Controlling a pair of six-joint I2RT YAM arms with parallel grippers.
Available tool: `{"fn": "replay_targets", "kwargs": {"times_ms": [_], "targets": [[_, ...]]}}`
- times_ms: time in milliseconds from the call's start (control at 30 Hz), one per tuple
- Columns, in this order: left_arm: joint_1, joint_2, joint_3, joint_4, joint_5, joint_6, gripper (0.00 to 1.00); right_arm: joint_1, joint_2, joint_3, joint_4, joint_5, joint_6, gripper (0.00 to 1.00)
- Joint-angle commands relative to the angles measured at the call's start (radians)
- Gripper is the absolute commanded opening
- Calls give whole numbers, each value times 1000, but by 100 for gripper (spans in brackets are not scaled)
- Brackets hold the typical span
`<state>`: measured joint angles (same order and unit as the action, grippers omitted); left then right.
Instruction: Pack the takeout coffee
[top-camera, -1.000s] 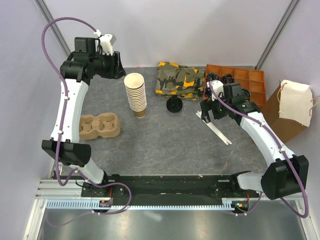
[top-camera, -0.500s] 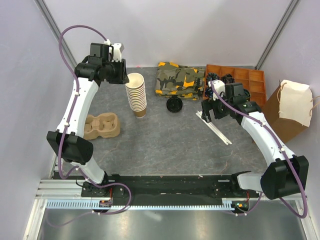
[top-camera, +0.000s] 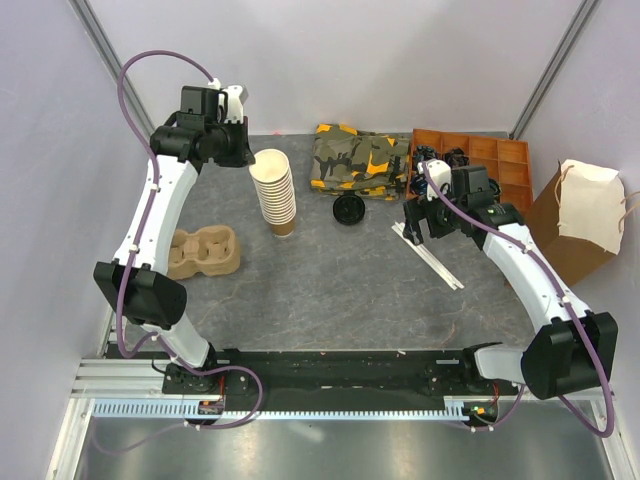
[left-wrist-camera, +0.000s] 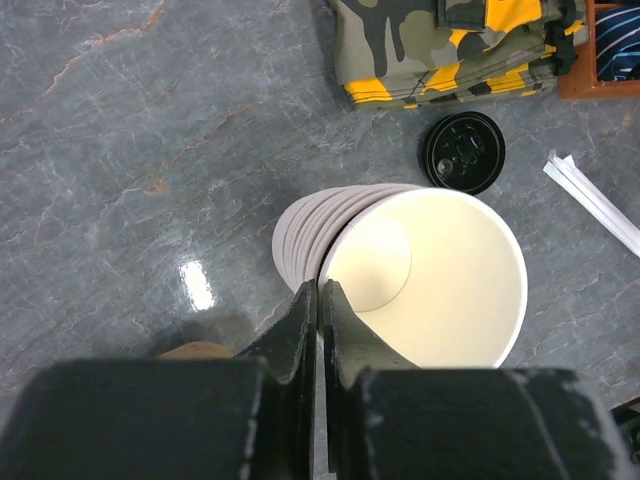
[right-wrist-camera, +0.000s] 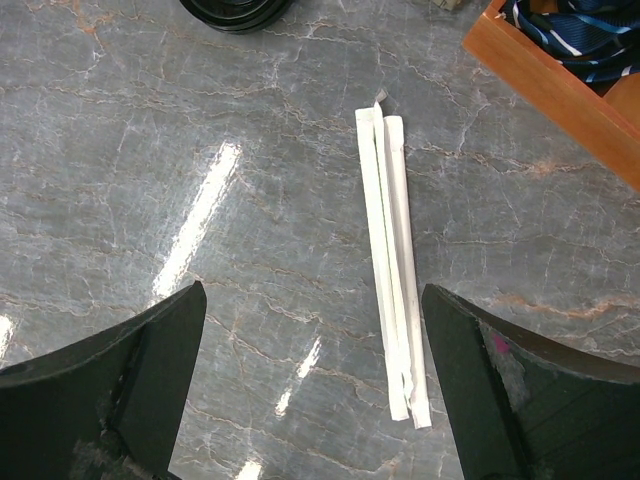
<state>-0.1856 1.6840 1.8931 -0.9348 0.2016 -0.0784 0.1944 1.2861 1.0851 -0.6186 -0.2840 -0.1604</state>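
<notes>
No lidded takeout coffee shows in any view. A tall stack of lidless brown paper cups (top-camera: 272, 190) stands at the back left of the table. My left gripper (top-camera: 247, 155) is at the stack's top, shut on the left rim of the topmost cup (left-wrist-camera: 420, 270), one finger inside the cream wall and one outside (left-wrist-camera: 320, 290). A loose black lid (top-camera: 348, 211) lies right of the stack. My right gripper (top-camera: 420, 225) hovers open over the table (right-wrist-camera: 312, 290), with nothing between its fingers and two wrapped straws (right-wrist-camera: 393, 270) below it.
A moulded pulp cup carrier (top-camera: 200, 250) lies at the left. A folded camouflage cloth (top-camera: 360, 160) and an orange compartment tray (top-camera: 490, 160) sit at the back. A brown paper bag (top-camera: 580, 215) stands at the right edge.
My left arm moved down to the cup stack and its jaws closed on the top cup's rim. The right arm has stayed put.
</notes>
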Motion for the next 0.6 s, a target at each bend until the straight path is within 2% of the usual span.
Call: {"fn": "replay_targets", "kwargs": {"times_ms": [0,267,567], "targets": [[-2,-12,47,28,7,-26,2,-6,-30,-5,10,-18,7,98],[-2,-9,152,-19,4,-15,2,-6,-25,-2,8,-27,7,98],[-2,-47,319,-62,65,34,2,-9,-24,6,5,-37,10,98]]}}
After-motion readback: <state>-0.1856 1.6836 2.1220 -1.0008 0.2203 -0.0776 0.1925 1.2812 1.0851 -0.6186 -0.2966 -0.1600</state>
